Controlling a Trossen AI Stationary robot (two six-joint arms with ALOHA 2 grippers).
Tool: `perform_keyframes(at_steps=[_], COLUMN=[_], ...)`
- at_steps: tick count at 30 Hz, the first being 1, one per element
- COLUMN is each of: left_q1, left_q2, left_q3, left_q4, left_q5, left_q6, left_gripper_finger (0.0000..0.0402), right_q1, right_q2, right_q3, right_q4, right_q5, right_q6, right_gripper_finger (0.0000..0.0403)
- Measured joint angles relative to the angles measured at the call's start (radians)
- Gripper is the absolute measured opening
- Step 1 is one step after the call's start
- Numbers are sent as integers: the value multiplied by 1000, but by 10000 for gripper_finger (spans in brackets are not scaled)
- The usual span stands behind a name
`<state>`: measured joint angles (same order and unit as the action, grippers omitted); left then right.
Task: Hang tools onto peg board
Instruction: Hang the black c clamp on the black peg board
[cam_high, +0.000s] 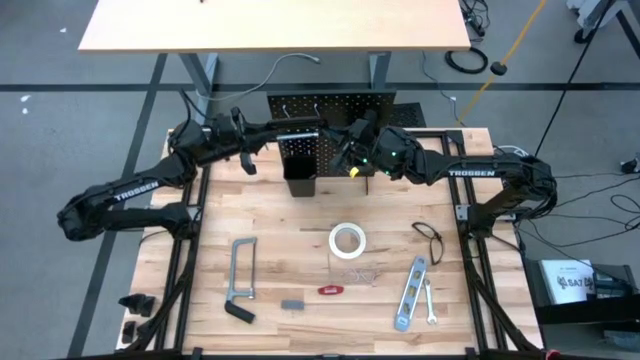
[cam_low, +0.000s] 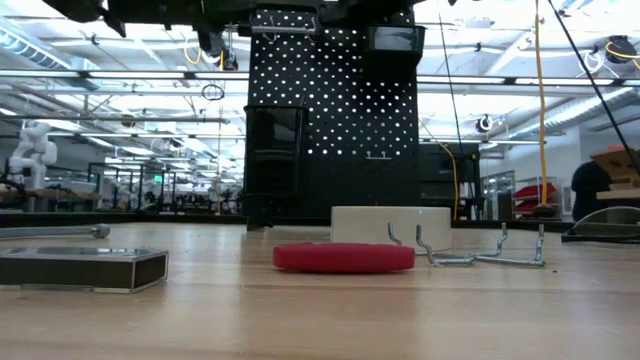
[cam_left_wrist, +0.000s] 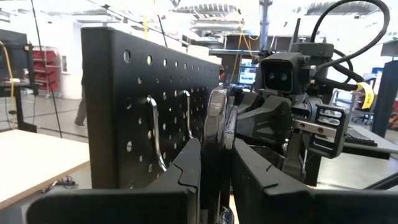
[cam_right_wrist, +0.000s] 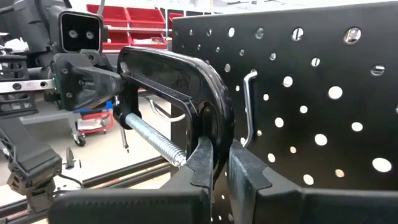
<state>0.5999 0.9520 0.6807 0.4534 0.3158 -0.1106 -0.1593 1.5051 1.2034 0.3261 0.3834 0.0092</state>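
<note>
A dark C-clamp (cam_right_wrist: 177, 71) with a silver screw (cam_right_wrist: 152, 140) is held up between my two grippers, close in front of the upright black peg board (cam_high: 330, 110), near its top. My left gripper (cam_left_wrist: 214, 155) is shut on one end of the clamp. My right gripper (cam_right_wrist: 217, 149) is shut on the other end. In the high view the left gripper (cam_high: 270, 130) and the right gripper (cam_high: 345, 142) meet before the board. Bare hooks (cam_right_wrist: 249, 106) stick out of the board beside the clamp. My left gripper pinches the C-clamp's frame (cam_left_wrist: 216, 121) between its two fingers, seen edge-on, at the end away from my right gripper (cam_right_wrist: 121, 81). The fingers come level from the table's left side. The clamp is lifted clear of the table. My right gripper pinches one end of the C-clamp's frame (cam_right_wrist: 211, 127) between its two fingers, the flat faces against the pads. The fingers come level from the table's right side. The clamp stands clear of the table, its screw slanting beside the board.
A black bin (cam_high: 300, 168) hangs on the board's lower left. On the table lie a white tape roll (cam_high: 347, 240), grey hacksaw (cam_high: 240, 282), black-framed glasses (cam_high: 430, 240), silver level (cam_high: 410, 293), small wrench (cam_high: 431, 304), red-handled tool (cam_high: 331, 290) and loose hooks (cam_high: 366, 272).
</note>
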Motion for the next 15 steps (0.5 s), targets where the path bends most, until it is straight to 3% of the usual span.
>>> perform_keyframes(at_steps=[15], left_q1=[75], left_q2=[56], left_q3=[0], left_q4=[67], left_q5=[87], left_q6=[-69], left_gripper_finger=[48], right_q1=[0], right_q2=[0], right_q3=[0], right_q4=[1], right_q5=[10], right_q6=[12], right_gripper_finger=[14])
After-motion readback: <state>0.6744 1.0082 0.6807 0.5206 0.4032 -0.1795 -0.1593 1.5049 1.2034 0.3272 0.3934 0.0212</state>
